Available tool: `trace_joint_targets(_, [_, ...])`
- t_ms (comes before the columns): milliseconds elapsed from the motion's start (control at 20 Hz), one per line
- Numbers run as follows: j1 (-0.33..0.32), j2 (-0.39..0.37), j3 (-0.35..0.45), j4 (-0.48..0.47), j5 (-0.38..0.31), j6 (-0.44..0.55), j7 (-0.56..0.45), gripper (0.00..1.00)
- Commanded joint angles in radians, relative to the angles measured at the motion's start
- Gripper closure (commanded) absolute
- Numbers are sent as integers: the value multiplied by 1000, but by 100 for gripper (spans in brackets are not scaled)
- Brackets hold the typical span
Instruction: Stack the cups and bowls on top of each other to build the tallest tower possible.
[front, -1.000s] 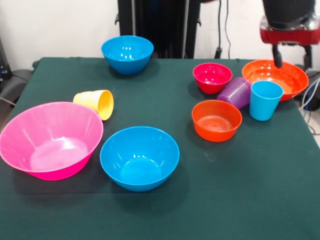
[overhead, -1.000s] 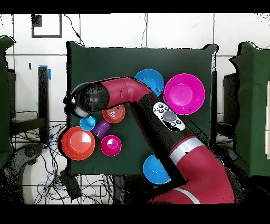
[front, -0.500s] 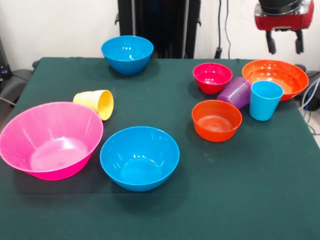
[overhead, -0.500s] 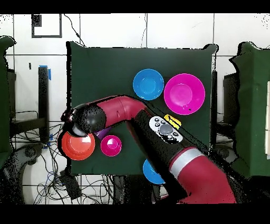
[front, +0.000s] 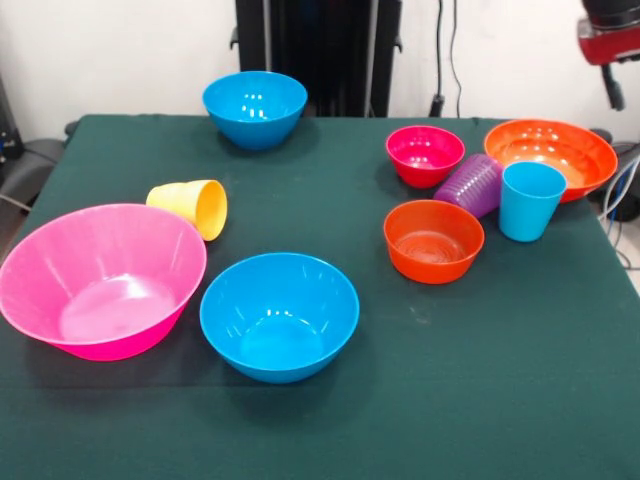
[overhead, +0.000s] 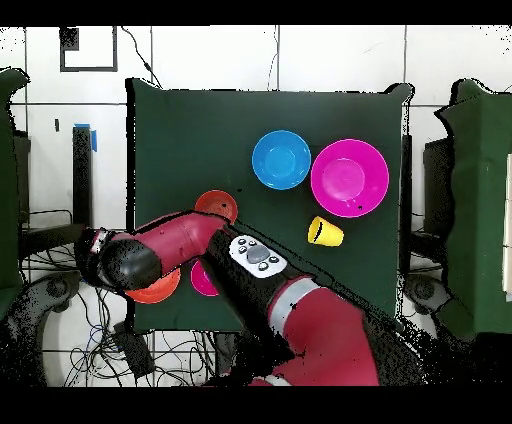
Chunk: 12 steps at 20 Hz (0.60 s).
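No tower stands; all cups and bowls sit apart on the green table (front: 330, 420). At the right of the front view are the small magenta bowl (front: 425, 155), the purple cup (front: 472, 185) on its side, the upright light blue cup (front: 530, 200), the wide orange bowl (front: 550, 152) and the small orange-red bowl (front: 433, 240). The yellow cup (front: 190, 207) lies on its side at the left, by the big pink bowl (front: 100, 278). Blue bowls stand far (front: 255, 107) and near (front: 279, 315). My gripper (front: 612, 88) hangs empty at the top right corner, above and beyond the wide orange bowl, partly cut off.
In the overhead view the arm (overhead: 250, 265) lies across the table's lower left, hiding the blue and purple cups and part of the wide orange bowl (overhead: 158, 290). The pink bowl (overhead: 349, 178), a blue bowl (overhead: 281, 159) and the yellow cup (overhead: 324, 232) show.
My gripper has moved to the right in the front view, away from above the wide orange bowl toward the table's edge. No cup or bowl has moved.
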Motion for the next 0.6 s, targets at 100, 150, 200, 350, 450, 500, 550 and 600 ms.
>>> trace_joint_targets(100, [44,45,-152,23,-61,-85,52,0])
trace_joint_targets(150, [44,44,-164,20,-60,-77,43,0])
trace_joint_targets(200, [38,37,-170,21,-58,-58,28,0])
trace_joint_targets(350, [28,1,-193,18,-64,3,-13,0])
trace_joint_targets(450, [17,-8,-196,22,-68,10,-26,0])
trace_joint_targets(500, [16,-7,-203,22,-71,6,-28,0])
trace_joint_targets(550, [10,-3,-208,23,-78,1,-35,0])
trace_joint_targets(600, [8,4,-211,19,-82,0,-41,0])
